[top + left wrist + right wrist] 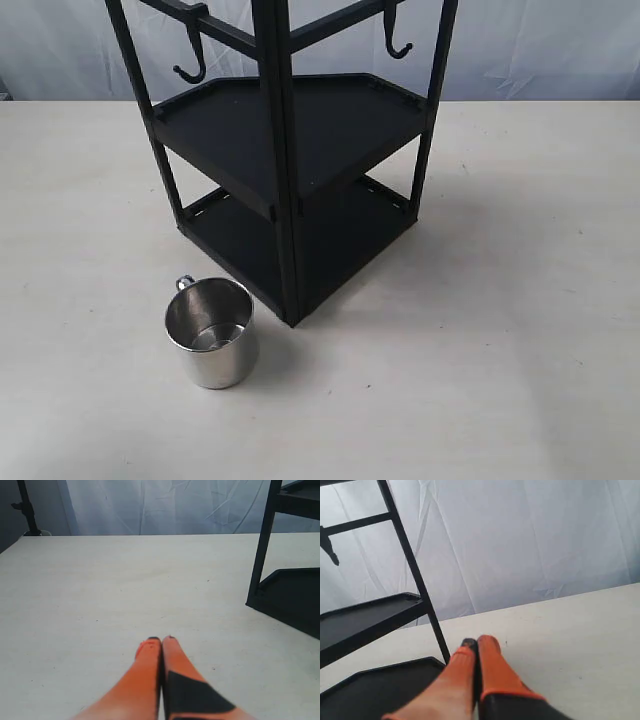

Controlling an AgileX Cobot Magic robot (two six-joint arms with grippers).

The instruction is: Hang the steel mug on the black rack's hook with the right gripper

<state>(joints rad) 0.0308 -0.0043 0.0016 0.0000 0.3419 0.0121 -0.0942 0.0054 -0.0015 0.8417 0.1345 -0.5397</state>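
Fingers: right gripper (477, 641) pressed together and empty; left gripper (161, 640) likewise together, empty.
Mug: steel mug (211, 345) upright on the tabletop (520, 330) toward its near edge, just beside the black rack's (290, 160) front corner post, handle turned toward the far edge.
Hook: nearer hook (190, 68) hangs high, bare.
Handling: probably light, rigid, slippery when polished; pinch the rim wall, leaving the handle loop free.

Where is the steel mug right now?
In the exterior view, the steel mug stands upright on the table, lower left, just left of the black rack's front corner post.
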